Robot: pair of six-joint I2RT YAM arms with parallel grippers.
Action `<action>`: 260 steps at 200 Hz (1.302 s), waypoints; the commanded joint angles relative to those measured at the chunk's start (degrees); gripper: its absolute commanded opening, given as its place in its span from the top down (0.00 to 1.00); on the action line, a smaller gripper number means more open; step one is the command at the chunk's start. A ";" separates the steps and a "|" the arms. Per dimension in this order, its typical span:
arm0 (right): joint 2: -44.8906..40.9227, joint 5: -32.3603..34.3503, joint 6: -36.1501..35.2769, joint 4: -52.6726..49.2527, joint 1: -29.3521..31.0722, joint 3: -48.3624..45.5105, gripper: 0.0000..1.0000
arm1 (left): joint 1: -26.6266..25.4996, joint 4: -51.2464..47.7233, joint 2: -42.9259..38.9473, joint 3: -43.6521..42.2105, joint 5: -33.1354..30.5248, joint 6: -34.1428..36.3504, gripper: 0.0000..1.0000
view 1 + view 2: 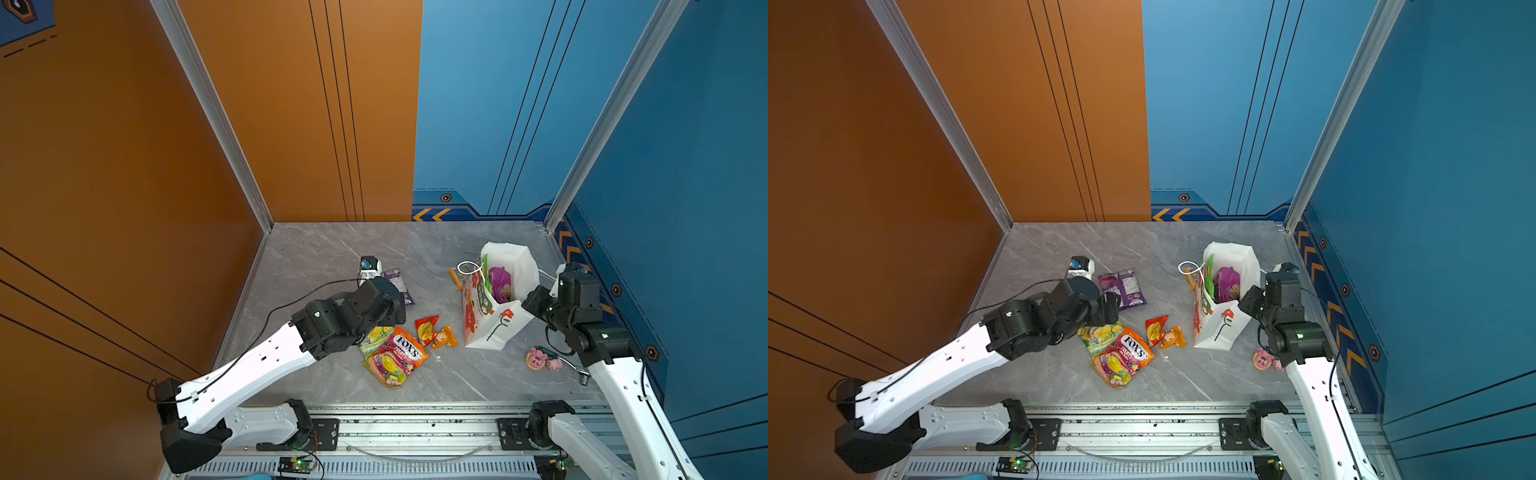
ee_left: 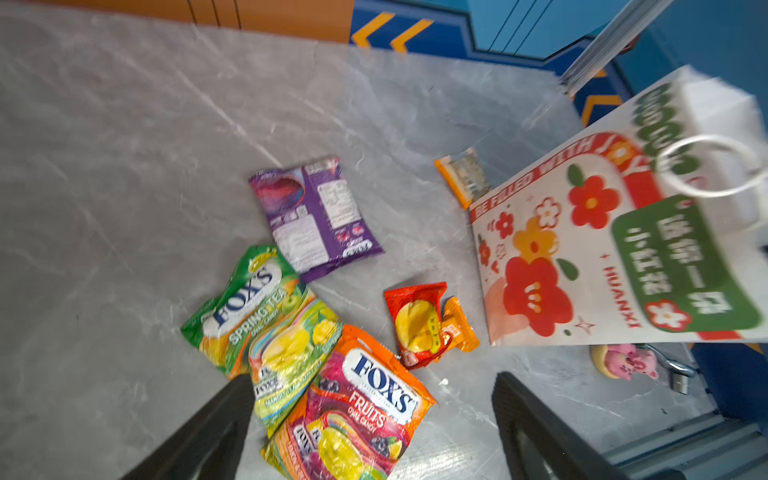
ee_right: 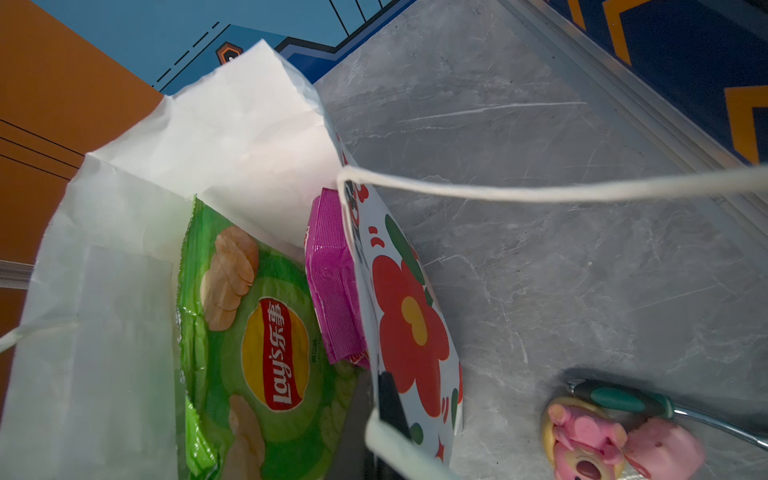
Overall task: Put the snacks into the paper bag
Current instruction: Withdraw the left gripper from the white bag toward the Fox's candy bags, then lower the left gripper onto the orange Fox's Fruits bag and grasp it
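lay's bag (image 3: pixel 266 332) and magenta packet (image 3: pixel 332 282) are in the paper bag (image 1: pixel 494 328), its wall pinched by the shut right claw (image 1: pixel 531 300). open left claw (image 2: pixel 372 380) hovers over fox's bags (image 2: pixel 374 411); these, purple grape bag (image 2: pixel 316 216) and small packets (image 2: pixel 419 320) lie on the desk (image 2: pixel 124 166).

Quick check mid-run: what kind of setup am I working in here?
Likely a staged robot test cell, not a home or shop: a marble-look tabletop boxed in by an orange panel and a blue panel, aluminium frame posts, and a metal mounting rail along the front.

Robot lab cell: orange panel (image 1: pixel 104 145), blue panel (image 1: pixel 478 104) and aluminium posts (image 1: pixel 216 124) boxed a grey table (image 1: pixel 332 249); arms (image 1: pixel 249 365) sat on a front-edge rail (image 1: pixel 415 428).
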 commanded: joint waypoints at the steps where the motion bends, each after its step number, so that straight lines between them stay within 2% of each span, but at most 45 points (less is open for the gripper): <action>1: -0.85 -0.24 -1.05 -0.89 -0.49 -2.19 1.00 | -1.25 -3.11 3.20 -3.52 0.63 -8.69 0.10; 28: -1.75 -0.74 -0.97 0.59 -0.58 -4.59 1.00 | -3.59 -3.02 10.46 -4.48 1.12 -14.29 0.10; 47: -1.98 -0.72 -1.05 1.51 -0.37 -5.50 1.00 | -5.43 -3.11 18.39 -1.00 2.54 -16.01 0.13; 55: -2.20 -0.14 -1.38 1.78 0.14 -5.68 1.00 | -6.07 -3.38 21.39 0.99 3.57 -16.24 0.17; 74: -2.42 1.99 -2.22 1.86 1.53 -5.86 1.00 | -7.28 -4.79 28.70 5.37 4.21 -17.21 0.16; 111: -2.99 4.34 -2.73 1.97 4.18 -6.43 1.00 | -7.60 -5.72 37.75 9.78 6.45 -17.78 0.16; 120: -3.12 4.73 -2.75 2.08 4.70 -6.71 1.00 | -7.51 -6.06 39.77 10.80 7.01 -17.32 0.19; 143: -3.19 5.37 -2.97 2.19 5.67 -7.09 1.00 | -7.05 -9.33 44.92 13.50 7.81 -16.64 0.21; 213: -3.36 6.87 -3.34 2.19 6.74 -7.18 1.00 | -6.44 -9.94 47.76 10.14 7.82 -17.98 0.31; 235: -3.38 6.91 -3.34 2.24 6.77 -7.26 1.00 | -6.57 -9.96 48.34 9.20 7.67 -18.48 0.37; 260: -3.31 6.64 -3.26 2.15 6.67 -7.20 1.00 | -7.19 -9.90 48.30 8.92 6.81 -18.82 0.51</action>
